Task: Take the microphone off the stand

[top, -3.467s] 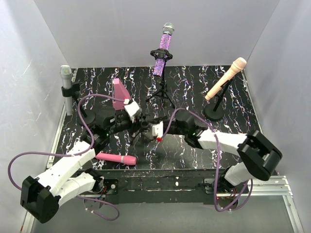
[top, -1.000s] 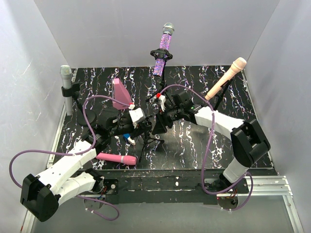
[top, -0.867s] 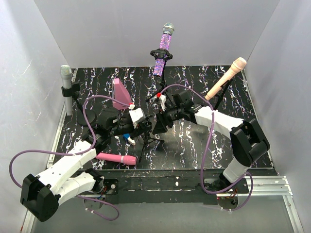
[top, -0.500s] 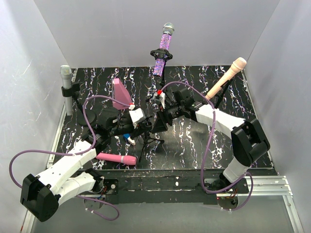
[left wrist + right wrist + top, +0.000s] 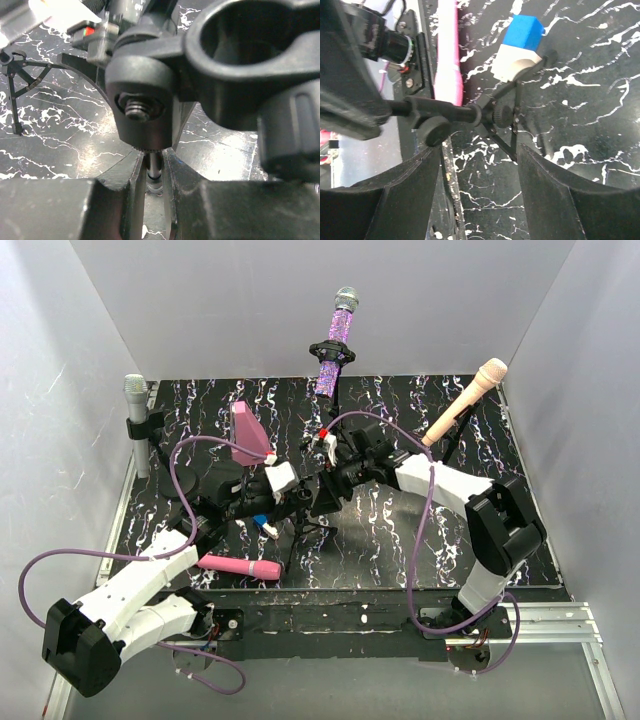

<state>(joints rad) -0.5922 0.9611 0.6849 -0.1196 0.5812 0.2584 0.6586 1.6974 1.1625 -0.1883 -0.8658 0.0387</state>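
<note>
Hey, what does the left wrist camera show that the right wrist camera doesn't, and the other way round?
Left wrist only: the clip and its screw close up, with the left gripper shut on the pole. Right wrist only: the pink microphone lying on the table, a blue-and-white block, and the open right gripper. Both: the pole and the marbled table.

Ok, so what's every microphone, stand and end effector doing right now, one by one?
Pink microphone: lying flat on the table, in no stand.
Small black stand: clip empty, pole gripped.
Left end effector: shut on the small black stand's pole.
Right end effector: open, holding nothing.
Purple microphone: clipped in its tripod stand.
Peach microphone: tilted in its round-base stand.
Silver microphone: upright in its clip.
</note>
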